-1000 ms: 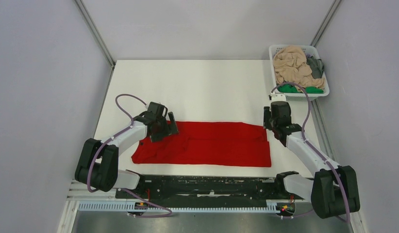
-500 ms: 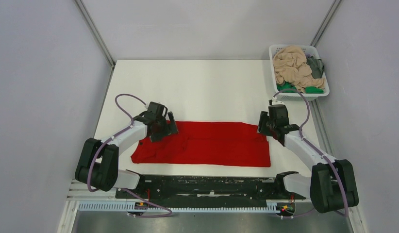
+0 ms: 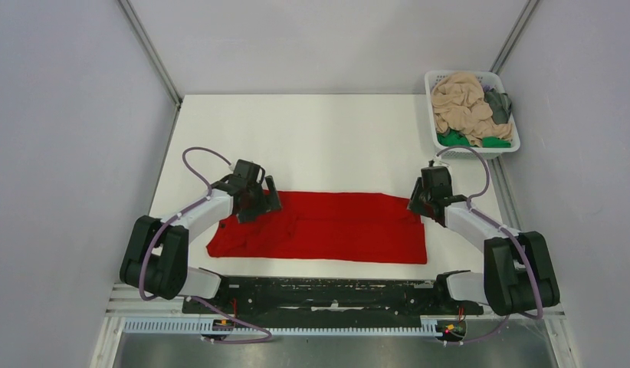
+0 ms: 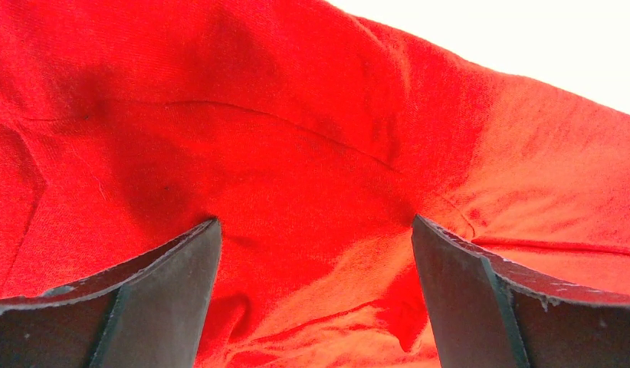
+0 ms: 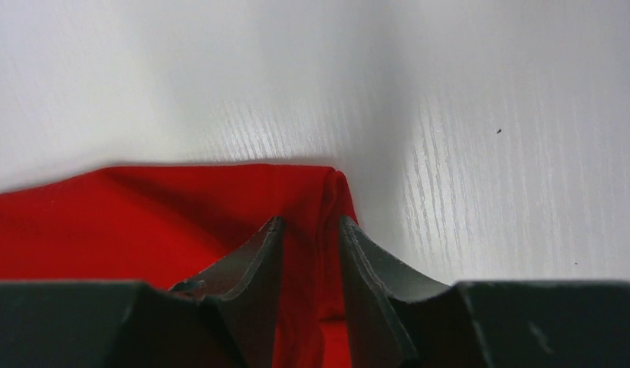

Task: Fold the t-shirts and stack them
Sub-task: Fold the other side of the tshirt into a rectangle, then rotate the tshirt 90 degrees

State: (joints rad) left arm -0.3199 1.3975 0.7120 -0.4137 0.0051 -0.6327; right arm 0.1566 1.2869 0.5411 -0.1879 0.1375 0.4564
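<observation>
right tool (image 5: 310,225) closing on red t-shirt (image 3: 335,226) corner, left tool (image 4: 316,234) spread over it

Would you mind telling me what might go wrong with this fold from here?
The right hand is closing on only a narrow fold at the far corner of the red t-shirt, so the cloth may slip out on lifting. The left hand is open over bunched, layered cloth; closing there could catch only one layer and skew the fold.
</observation>
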